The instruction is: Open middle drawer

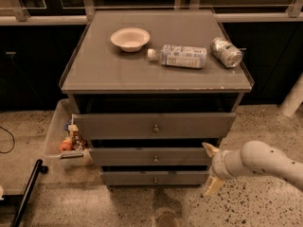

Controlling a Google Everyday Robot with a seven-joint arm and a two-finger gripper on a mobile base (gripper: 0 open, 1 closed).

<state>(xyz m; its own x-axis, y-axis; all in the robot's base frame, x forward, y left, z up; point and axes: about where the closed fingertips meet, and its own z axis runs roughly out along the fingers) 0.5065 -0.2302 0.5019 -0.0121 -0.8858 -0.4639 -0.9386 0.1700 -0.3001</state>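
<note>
Just left of the gripper (211, 168), the middle drawer (137, 156) lies with its long axis left-right, front and knob (155, 159) facing the camera. Gripper fingers are spread wide, holding nothing. Up-left, the top drawer (118, 126) juts out further.

- Dim, warm brown cast; light comes from overhead.
- Surface (94, 74) is brightest, with a faint sheen; deep shadow under its overhang and behind.
- Whole frame is soft, fine detail lost.
- Pincer (211, 168) sits low right, beside the middle drawer (154, 157), fingers spread, pale and well lit.
</note>
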